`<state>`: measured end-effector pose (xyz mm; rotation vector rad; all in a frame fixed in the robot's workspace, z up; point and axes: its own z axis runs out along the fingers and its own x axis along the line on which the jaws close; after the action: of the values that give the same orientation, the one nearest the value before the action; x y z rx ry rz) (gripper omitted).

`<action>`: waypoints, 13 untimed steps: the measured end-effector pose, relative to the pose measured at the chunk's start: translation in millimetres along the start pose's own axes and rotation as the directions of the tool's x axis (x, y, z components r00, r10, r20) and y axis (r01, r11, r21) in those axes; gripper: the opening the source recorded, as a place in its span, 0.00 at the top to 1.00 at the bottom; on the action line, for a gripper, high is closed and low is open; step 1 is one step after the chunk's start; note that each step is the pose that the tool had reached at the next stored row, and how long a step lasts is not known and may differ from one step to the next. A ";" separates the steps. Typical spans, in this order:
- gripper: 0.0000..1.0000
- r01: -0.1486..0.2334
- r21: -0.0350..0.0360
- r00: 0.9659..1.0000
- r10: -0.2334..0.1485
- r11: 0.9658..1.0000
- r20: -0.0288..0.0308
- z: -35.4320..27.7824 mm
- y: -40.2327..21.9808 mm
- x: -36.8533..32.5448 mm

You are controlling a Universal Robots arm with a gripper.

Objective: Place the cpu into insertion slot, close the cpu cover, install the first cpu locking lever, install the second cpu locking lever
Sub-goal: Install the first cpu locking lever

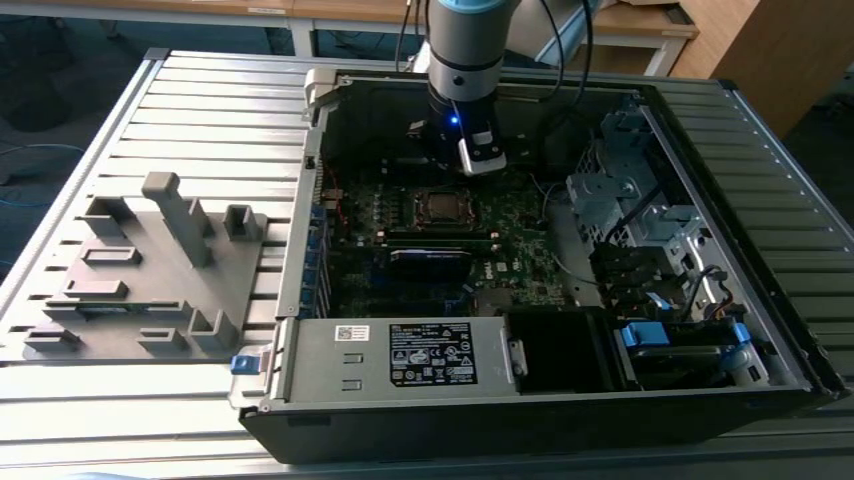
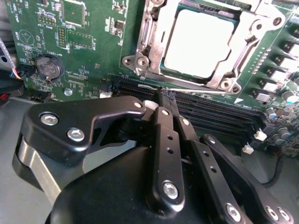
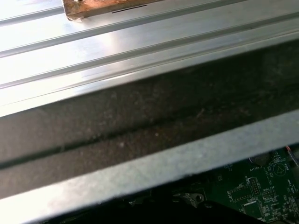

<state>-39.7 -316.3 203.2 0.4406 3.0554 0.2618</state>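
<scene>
Silvery square cpu (image 2: 198, 44) sits framed by cpu cover (image 2: 152, 35).

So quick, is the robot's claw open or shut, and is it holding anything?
Gripper: shut, fingers pressed together, holding nothing, near the cpu under its cover.

Workshop corner with a ribbed metal counter, seen from above.

A silvery counter (image 1: 200, 110) made of long grooved aluminium slats fills most of the exterior view; its slats also appear in the first wrist view. Beyond its far edge stand pale wooden desks (image 1: 641, 25) on thin legs, with a wooden cabinet (image 1: 754, 45) at the exterior view's right. The floor (image 1: 54, 70) is dark blue-grey. Lighting is soft and even.
</scene>
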 end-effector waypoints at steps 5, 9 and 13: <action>0.89 0.000 0.001 1.000 0.000 1.000 0.000 0.3 0.0 -0.2; 0.89 0.000 0.000 1.000 0.000 1.000 0.000 0.7 -0.1 -0.3; 0.89 0.000 0.002 1.000 0.000 1.000 0.001 1.1 -0.2 -0.4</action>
<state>-39.3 -316.4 202.1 0.4406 3.0553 0.2579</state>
